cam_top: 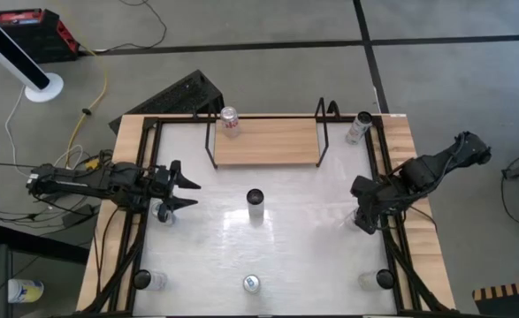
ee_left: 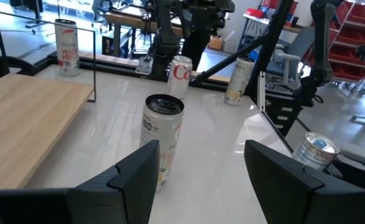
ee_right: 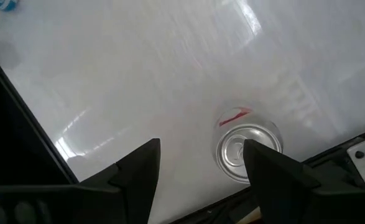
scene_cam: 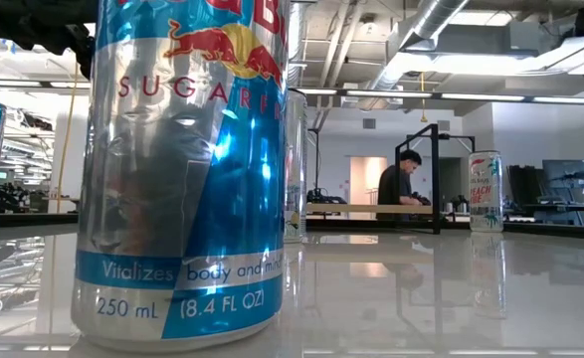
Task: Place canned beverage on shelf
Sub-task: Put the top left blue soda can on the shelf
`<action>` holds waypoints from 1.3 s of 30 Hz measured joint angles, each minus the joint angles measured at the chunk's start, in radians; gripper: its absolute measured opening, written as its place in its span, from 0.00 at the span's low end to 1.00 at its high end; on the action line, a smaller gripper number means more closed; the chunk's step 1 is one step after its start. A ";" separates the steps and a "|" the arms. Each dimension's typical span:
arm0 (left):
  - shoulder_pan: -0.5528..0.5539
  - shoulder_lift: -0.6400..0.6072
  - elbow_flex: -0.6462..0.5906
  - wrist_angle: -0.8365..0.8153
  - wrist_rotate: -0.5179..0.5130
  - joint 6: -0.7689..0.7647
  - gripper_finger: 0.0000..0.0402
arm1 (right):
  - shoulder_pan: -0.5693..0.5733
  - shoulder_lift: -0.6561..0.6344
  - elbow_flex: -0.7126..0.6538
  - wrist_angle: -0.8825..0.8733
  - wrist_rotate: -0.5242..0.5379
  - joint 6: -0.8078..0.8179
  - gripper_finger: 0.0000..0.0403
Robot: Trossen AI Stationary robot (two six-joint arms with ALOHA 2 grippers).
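The shelf [cam_top: 266, 141], a light-wood board in a black wire frame, rests on the white table at the far middle; its board [ee_left: 27, 118] also shows in the left wrist view. A can [cam_top: 231, 121] stands at its far left corner. A dark-topped can [cam_top: 255, 203] stands upright mid-table [ee_left: 162, 140], ahead of my left gripper [cam_top: 188, 193], which is level and open [ee_left: 201, 149]. My right gripper [cam_top: 365, 216] points down at the right side, open [ee_right: 201, 149], above a red-and-white can [ee_right: 249, 149] that stands beside one finger, untouched.
More cans stand about: far right [cam_top: 359, 126], under the left arm [cam_top: 164, 212], near left [cam_top: 150, 280], near middle [cam_top: 251, 283], which fills the low view [scene_cam: 182, 169], and near right [cam_top: 378, 279]. A person [scene_cam: 399, 184] is in the room behind.
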 joint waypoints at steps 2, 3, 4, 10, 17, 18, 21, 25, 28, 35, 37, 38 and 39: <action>0.000 0.000 0.000 -0.001 0.004 0.000 0.55 | 0.000 0.000 0.000 0.000 0.000 -0.001 0.63; 0.000 0.000 0.000 -0.001 0.007 0.000 0.55 | 0.000 0.000 0.000 0.000 0.000 -0.002 0.63; 0.000 0.000 0.000 -0.002 0.008 0.000 0.55 | 0.000 0.000 0.000 0.000 0.001 -0.002 0.63; 0.000 0.000 0.000 -0.003 0.008 0.001 0.55 | 0.000 0.000 0.000 0.003 0.001 -0.002 0.63; 0.000 0.000 0.000 -0.046 0.008 0.004 0.55 | 0.000 0.000 0.000 0.003 0.001 -0.002 0.63; 0.000 0.000 0.000 -0.050 0.008 0.003 0.55 | 0.000 0.000 0.000 0.003 0.001 -0.002 0.63; 0.000 0.000 0.000 -0.052 0.008 0.003 0.55 | 0.000 0.000 0.000 0.004 0.027 -0.006 0.63; 0.000 0.000 0.000 -0.045 0.008 0.002 0.55 | -0.007 0.000 0.000 0.050 0.135 -0.053 0.63; 0.000 0.000 0.000 -0.046 0.008 -0.004 0.55 | -0.011 0.008 0.000 0.121 0.202 -0.130 0.63; 0.000 0.002 0.000 -0.045 0.008 0.008 0.55 | -0.037 0.048 -0.001 0.357 0.312 -0.362 0.64; 0.000 0.003 0.000 -0.046 0.012 0.008 0.55 | -0.061 0.070 -0.001 0.427 0.317 -0.433 0.64; 0.000 0.003 0.000 -0.046 0.020 0.008 0.55 | -0.072 0.083 -0.001 0.462 0.318 -0.463 0.65; 0.000 0.003 0.000 -0.045 0.030 0.007 0.55 | -0.082 0.098 -0.001 0.491 0.318 -0.493 0.66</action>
